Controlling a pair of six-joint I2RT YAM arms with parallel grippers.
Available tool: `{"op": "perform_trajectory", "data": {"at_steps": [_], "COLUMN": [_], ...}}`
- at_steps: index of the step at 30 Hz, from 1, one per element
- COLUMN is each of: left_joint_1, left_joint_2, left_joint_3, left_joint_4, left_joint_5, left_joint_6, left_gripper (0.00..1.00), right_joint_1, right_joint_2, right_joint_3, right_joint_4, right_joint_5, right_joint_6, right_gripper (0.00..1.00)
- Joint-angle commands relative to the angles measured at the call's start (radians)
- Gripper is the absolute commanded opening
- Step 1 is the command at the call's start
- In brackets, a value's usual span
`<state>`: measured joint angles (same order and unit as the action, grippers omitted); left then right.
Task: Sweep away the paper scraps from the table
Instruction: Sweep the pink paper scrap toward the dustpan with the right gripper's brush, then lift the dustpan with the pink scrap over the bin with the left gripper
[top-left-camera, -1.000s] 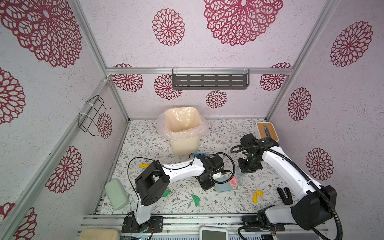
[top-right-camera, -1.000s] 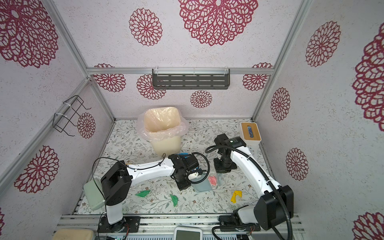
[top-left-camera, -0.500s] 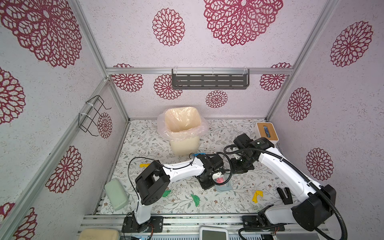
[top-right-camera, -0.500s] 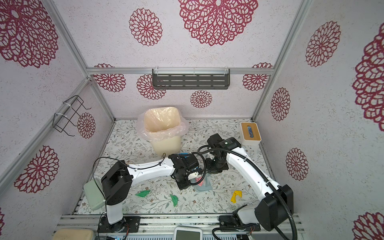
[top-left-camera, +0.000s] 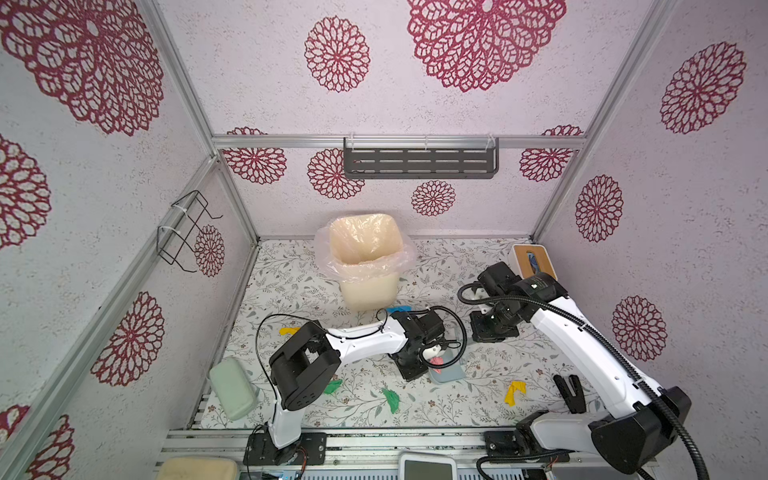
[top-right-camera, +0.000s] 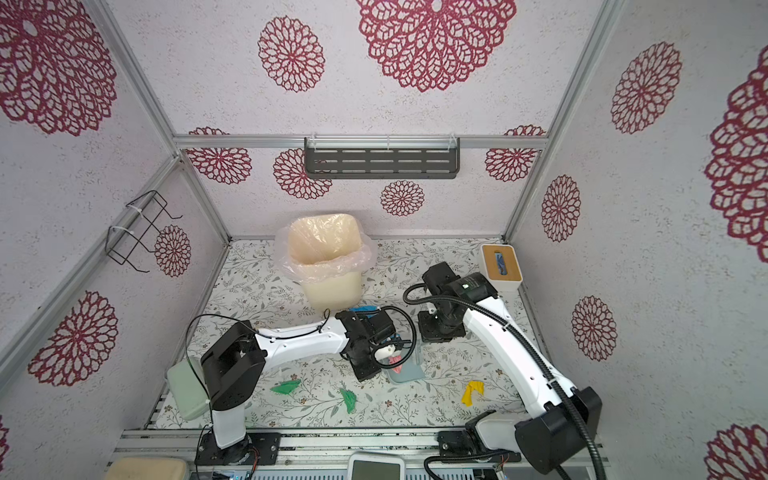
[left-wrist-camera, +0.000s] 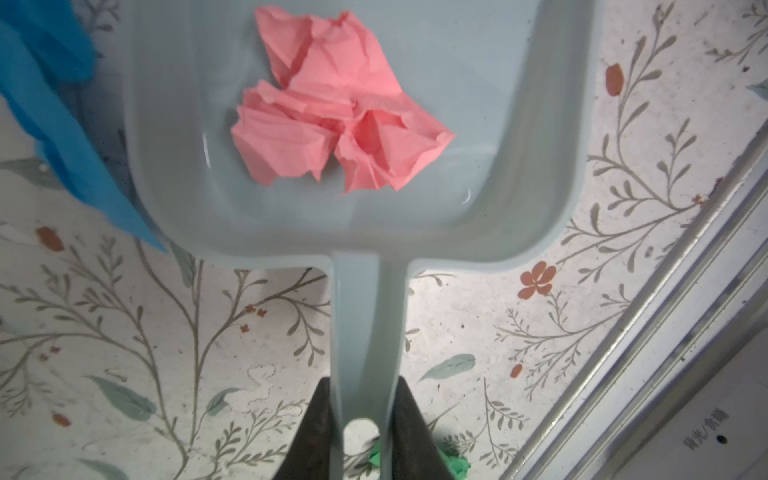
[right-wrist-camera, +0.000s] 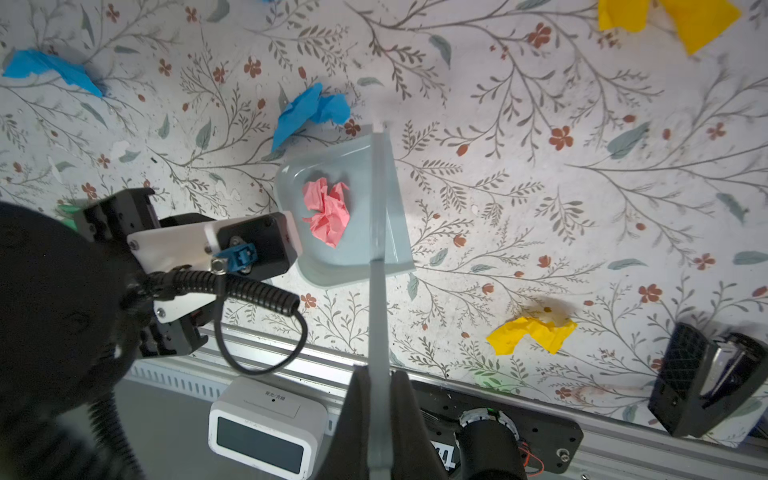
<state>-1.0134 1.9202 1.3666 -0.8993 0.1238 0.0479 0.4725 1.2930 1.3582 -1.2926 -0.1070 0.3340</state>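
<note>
Item: pink scrap (left-wrist-camera: 332, 120) lay in dustpan (left-wrist-camera: 536, 124); blue scrap (right-wrist-camera: 309, 110), yellow scrap (right-wrist-camera: 532, 332) loose on surface (right-wrist-camera: 540, 187). Your left hand (left-wrist-camera: 362, 419) was clamped on its handle, right hand (right-wrist-camera: 379, 399) on the sweeper (right-wrist-camera: 378, 299). You needed the lip pressed flat, strokes short.

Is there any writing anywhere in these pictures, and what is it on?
"背光/贪睡", roughly, blurred: on the white clock, left wrist view.
Same print in the right wrist view: too small to read.
Sticker on the right arm, in a top view: too small to read.
Large white letters, partly hidden: on the right arm's black base plate, right wrist view.
</note>
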Motion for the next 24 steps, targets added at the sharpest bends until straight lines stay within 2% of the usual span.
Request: {"op": "perform_trajectory", "data": {"at_steps": [1,6,12,24], "left_joint_1": [0.003,-0.001,-0.004,-0.007], "left_joint_2": [-0.068,-0.145,-0.231,-0.393], "left_joint_3": [-0.018,-0.048,-0.069,-0.027], "left_joint_4": [0.038,0.078,0.088,-0.049], "left_joint_5": [-0.002,-0.02,-0.053,-0.147], "left_joint_6": [-0.016,-0.031,-0.04,-0.074], "left_gripper": [0.0,0.0,0.0,0.0], "right_joint_1": [-0.048,-0.167,-0.26,-0.381], "right_joint_2": [-0.057,-0.125,-0.175,-0.225], "right_joint_3": [0.026,-0.018,-0.055,-0.13], "right_joint_4": [-0.038,-0.003,0.028,0.089], "right_joint_5": [0.014,-0.04,-0.044,-0.118], "right_joint_6": [-0.001,-0.022,-0.04,-0.076], "right_gripper": [0.0,0.0,0.0,0.0]}}
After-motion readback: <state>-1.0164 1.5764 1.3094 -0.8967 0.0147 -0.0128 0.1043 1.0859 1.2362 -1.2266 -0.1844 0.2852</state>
